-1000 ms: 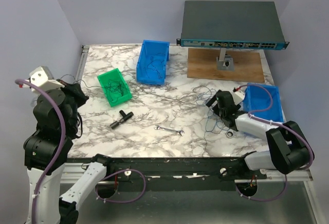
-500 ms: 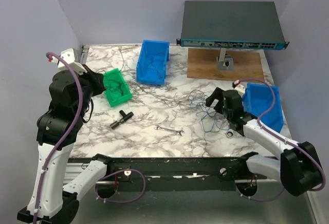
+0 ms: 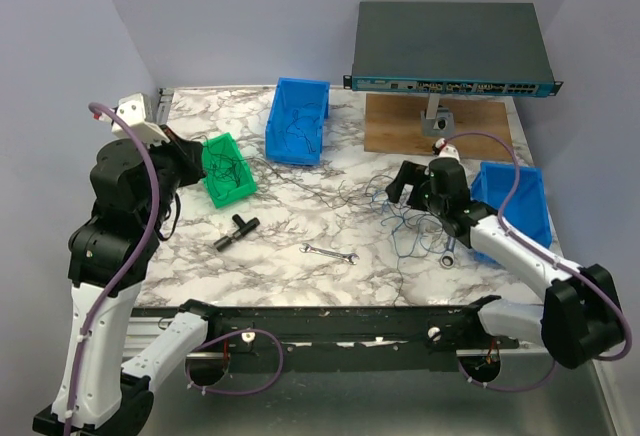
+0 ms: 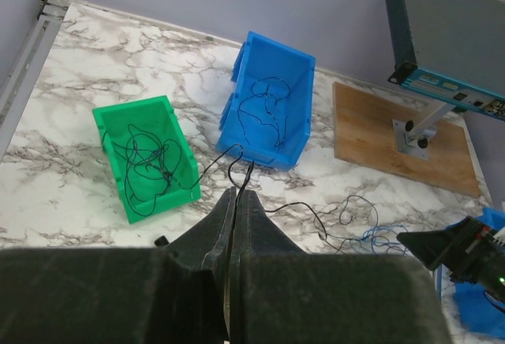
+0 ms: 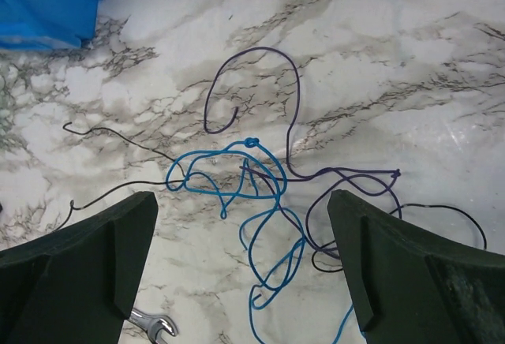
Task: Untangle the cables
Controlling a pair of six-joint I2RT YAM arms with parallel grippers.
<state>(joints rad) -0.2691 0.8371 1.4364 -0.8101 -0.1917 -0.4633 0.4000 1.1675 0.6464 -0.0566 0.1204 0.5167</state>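
Note:
The cables lie tangled (image 3: 398, 212) on the marble table, right of centre: bright blue loops (image 5: 264, 202), a purple strand (image 5: 260, 50) and thin black wires (image 5: 118, 143). My right gripper (image 3: 402, 186) hovers over that tangle, open (image 5: 241, 210), with the blue loops between its fingers and nothing held. My left gripper (image 3: 190, 164) is raised beside the green bin. It is shut (image 4: 237, 196) on one black cable (image 4: 293, 204), which runs from the fingertips across the table to the tangle (image 4: 371, 237).
A green bin (image 3: 210, 146) and a blue bin (image 3: 300, 91) hold more black wires. Another blue bin (image 3: 530, 211) stands at the right edge. A silver wrench (image 3: 330, 252) and a black T-shaped piece (image 3: 236, 228) lie in front. A network switch (image 3: 450, 46) stands on a wooden board (image 3: 480, 131) behind.
The left arm swung in toward the green bin, still shut on its black cable. The right arm reached up and left over the tangle, and its jaws opened a little wider.

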